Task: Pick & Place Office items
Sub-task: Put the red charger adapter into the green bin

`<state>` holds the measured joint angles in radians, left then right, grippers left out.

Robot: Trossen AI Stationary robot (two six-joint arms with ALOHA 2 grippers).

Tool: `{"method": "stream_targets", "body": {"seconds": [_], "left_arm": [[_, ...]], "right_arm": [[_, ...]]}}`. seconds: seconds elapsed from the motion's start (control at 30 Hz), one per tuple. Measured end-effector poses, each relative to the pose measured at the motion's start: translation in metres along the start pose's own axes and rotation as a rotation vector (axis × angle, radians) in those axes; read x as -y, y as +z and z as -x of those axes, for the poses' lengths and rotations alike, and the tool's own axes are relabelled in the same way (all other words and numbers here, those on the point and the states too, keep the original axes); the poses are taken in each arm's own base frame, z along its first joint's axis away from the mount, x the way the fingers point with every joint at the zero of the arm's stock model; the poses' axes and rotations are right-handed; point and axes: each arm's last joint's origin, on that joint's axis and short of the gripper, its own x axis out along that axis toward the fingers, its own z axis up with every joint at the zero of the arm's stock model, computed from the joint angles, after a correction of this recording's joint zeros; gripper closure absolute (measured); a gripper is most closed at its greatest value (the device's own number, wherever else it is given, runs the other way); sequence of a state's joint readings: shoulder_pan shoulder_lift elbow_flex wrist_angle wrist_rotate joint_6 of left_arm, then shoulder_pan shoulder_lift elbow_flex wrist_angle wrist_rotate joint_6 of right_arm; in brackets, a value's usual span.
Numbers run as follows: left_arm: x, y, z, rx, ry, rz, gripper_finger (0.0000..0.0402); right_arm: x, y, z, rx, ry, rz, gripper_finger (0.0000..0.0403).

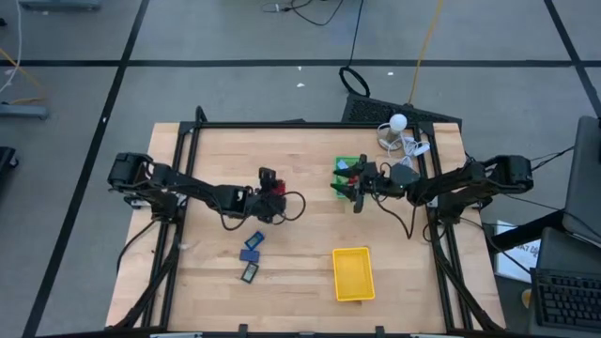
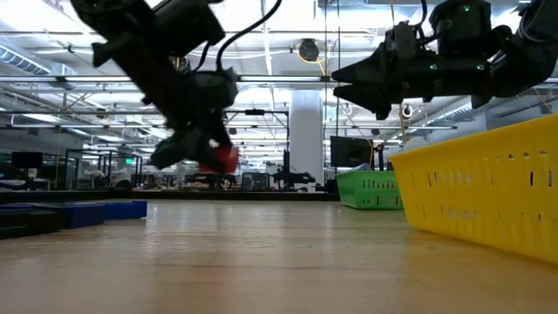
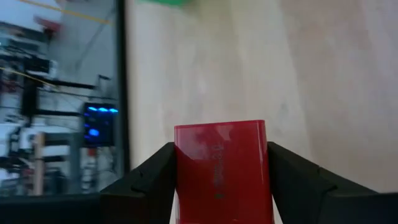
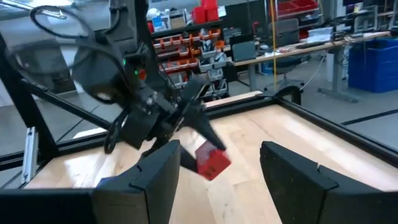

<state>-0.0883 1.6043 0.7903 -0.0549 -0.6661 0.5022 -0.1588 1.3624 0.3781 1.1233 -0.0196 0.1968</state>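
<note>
The left gripper holds a red piece between its fingers above the desk. The right gripper's fingers stand open and empty over the green tray.

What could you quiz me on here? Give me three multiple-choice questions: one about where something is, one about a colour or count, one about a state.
1. Where is the yellow tray?
A. At the table's near edge, right of centre
B. At the far left corner
C. Under the left arm

2. What colour is the piece in the left end effector?
A. Light blue
B. Red
C. Purple

3. What is the right end effector doing?
A. Gripping a blue piece
B. Gripping the yellow tray
C. Open, empty, above the green tray

Answers:
1. A: the high view shows it low and right of centre.
2. B: the red piece sits between the fingers in the left wrist view.
3. C: the right wrist view shows nothing between its spread fingers.
</note>
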Motion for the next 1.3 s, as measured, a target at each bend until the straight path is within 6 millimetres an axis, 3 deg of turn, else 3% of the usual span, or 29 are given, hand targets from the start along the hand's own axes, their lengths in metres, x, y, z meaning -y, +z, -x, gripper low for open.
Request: {"method": "stream_targets", "body": {"seconds": [0.17,0.47,0.73,0.93,1.3], "left_arm": [[-0.016,0.021,0.005,0.071,0.069,-0.014,0.0193],[-0.03,0.04,0.012,0.189,0.212,-0.1,0.0193],[-0.032,0.04,0.013,0.151,0.254,-0.158,0.0193],[-0.033,0.04,0.014,0.138,0.278,-0.131,0.0193],[-0.027,0.042,0.019,0.127,0.301,-0.108,0.0193]], "right_arm": [[-0.002,-0.004,-0.012,-0.026,0.006,-0.034,0.0193],[0.002,-0.029,-0.062,-0.115,-0.012,-0.207,0.0189],[0.001,-0.026,-0.101,-0.091,0.041,-0.216,0.0133],[0.004,-0.018,-0.111,-0.091,0.021,-0.218,0.0109],[0.009,-0.016,-0.112,-0.093,0.019,-0.24,0.013]]}}
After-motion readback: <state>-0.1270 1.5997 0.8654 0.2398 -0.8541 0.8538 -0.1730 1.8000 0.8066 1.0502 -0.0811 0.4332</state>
